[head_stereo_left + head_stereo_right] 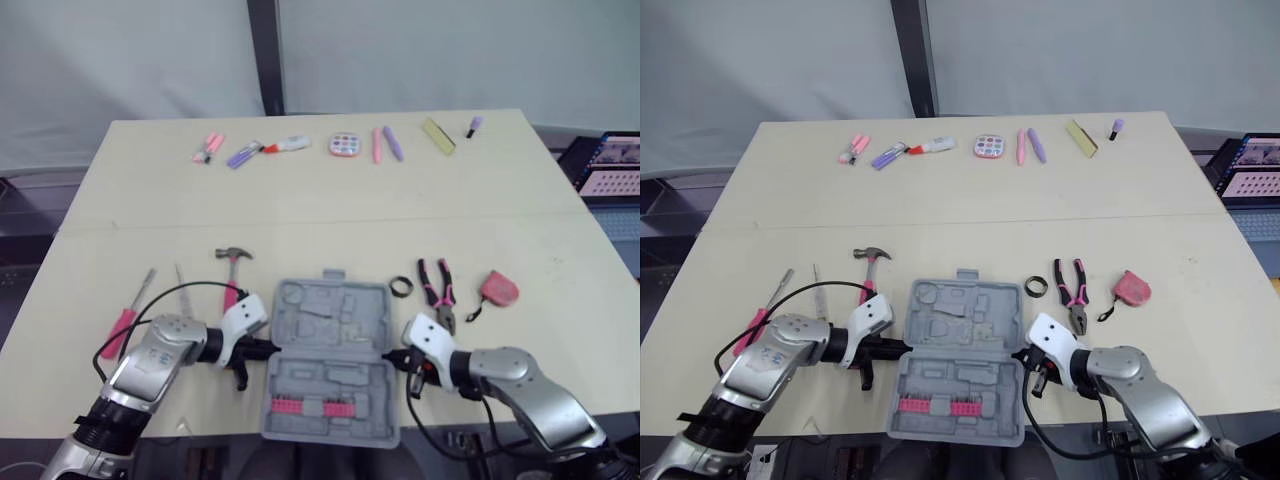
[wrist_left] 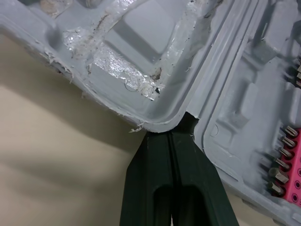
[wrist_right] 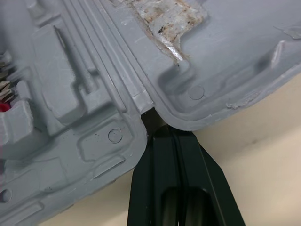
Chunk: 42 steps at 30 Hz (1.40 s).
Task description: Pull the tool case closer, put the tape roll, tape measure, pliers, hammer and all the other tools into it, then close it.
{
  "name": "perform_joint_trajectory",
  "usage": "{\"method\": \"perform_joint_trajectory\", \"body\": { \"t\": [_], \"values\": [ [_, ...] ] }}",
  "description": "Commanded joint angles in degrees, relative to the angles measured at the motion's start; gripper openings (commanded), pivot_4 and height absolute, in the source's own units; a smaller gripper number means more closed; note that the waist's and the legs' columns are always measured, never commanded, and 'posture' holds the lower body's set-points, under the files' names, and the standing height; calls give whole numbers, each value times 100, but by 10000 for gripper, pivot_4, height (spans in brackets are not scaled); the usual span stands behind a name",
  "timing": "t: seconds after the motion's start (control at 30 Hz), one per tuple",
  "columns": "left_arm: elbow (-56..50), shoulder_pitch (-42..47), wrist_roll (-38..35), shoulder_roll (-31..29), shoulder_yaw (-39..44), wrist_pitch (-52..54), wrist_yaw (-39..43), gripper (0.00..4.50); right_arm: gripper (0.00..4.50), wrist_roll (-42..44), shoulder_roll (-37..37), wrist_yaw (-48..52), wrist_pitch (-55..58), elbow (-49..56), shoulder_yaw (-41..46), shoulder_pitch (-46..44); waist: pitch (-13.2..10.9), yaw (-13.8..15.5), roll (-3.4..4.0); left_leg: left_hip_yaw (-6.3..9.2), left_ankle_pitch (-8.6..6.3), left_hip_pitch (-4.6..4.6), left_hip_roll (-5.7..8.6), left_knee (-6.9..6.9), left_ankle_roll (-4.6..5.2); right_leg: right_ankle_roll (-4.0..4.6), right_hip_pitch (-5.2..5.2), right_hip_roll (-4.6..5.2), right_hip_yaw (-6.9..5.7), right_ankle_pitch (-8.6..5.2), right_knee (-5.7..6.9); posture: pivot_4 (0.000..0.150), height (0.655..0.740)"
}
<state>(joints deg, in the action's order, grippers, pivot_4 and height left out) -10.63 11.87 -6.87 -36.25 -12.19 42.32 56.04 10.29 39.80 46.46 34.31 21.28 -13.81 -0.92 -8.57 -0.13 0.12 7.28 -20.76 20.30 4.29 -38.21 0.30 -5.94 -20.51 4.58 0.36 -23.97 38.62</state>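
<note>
The grey moulded-plastic tool case (image 1: 300, 300) lies open at lower centre of the head views, near the front edge of the pale wooden table (image 1: 330, 190), with a pink strip of bits (image 1: 310, 407) in its near half. The left gripper (image 1: 268, 349) and right gripper (image 1: 390, 356) each have their fingers pressed together, with nothing between them, tips pushed into the hinge notches at the case's two sides. Left of the case lie the pink-handled hammer (image 1: 233, 268) and pink-handled screwdriver (image 1: 125, 320); to its right lie the small black tape roll (image 1: 401, 287), pink-handled pliers (image 1: 438, 290) and pink tape measure (image 1: 497, 288).
</note>
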Motion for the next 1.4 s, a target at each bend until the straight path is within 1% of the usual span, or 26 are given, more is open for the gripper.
{"method": "perform_joint_trajectory", "body": {
  "t": [0.03,0.67,1.4],
  "values": [
    [-342,-185,-236,32,-129,116,2,0,280,181,-23,194,-44,412,-101,7,0,2,0,-1,0,0,0,0,0,0,0,0,0,0,0,1500,7400],
    [-930,-562,-476,-105,-113,540,-155,0,280,162,-5,190,40,480,-108,87,0,5,0,-1,0,0,-2,1,0,0,2,0,0,0,-7,1500,7400],
    [-990,-802,-586,-162,-101,505,-374,0,280,177,0,201,155,571,-137,102,0,6,0,-1,0,0,-2,2,0,0,3,-1,0,0,-21,1500,7400]
  ]
}}
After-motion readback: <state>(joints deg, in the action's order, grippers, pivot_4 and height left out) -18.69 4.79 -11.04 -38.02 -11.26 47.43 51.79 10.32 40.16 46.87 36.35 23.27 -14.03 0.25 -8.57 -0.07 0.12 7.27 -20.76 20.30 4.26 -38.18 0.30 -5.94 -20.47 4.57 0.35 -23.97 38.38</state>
